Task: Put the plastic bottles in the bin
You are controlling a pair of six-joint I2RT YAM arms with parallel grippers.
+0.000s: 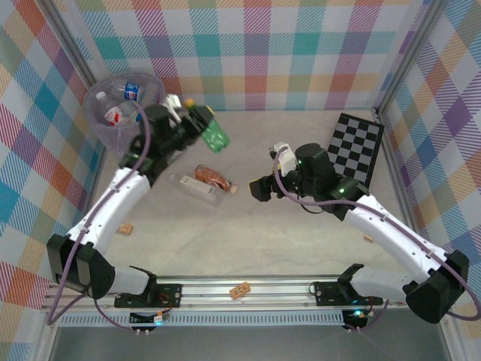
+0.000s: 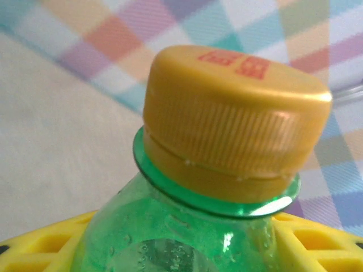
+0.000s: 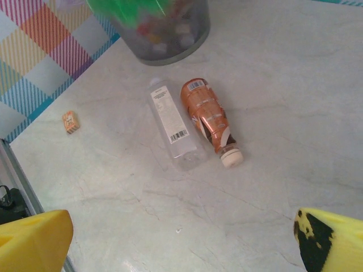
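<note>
My left fingers [image 2: 334, 241] pinch the green bottle [image 1: 215, 134] just beside the bin [image 1: 104, 131]. I'd centre it over the rim, then release. My right fingers [image 3: 34, 241] are spread wide; the clear bottle [image 3: 173, 127] and the copper bottle [image 3: 207, 116] lie near the bin.

the bin [image 1: 101, 134] stands in the far left corner of the table [image 1: 301, 248], with several bottles [image 1: 131, 92] lying inside it. just right of its rim, my left gripper [image 1: 201, 120] holds the raised bottle [image 1: 216, 135] above the table. toward the middle, left of centre, two more lie side by side, just beside each other: the left bottle of the pair [image 1: 189, 186] and the right bottle of the pair [image 1: 213, 179]. my right gripper [image 1: 259, 188] hangs just right of them, apart from both, fingers spread. the checkerboard [image 1: 357, 147] lies by the far right corner. the left block [image 1: 128, 226] lies toward the left edge, the right block [image 1: 367, 238] toward the right edge beside my right arm, and the near block [image 1: 240, 289] sits on the rail [image 1: 285, 289] along the near edge, between my two bases.
</note>
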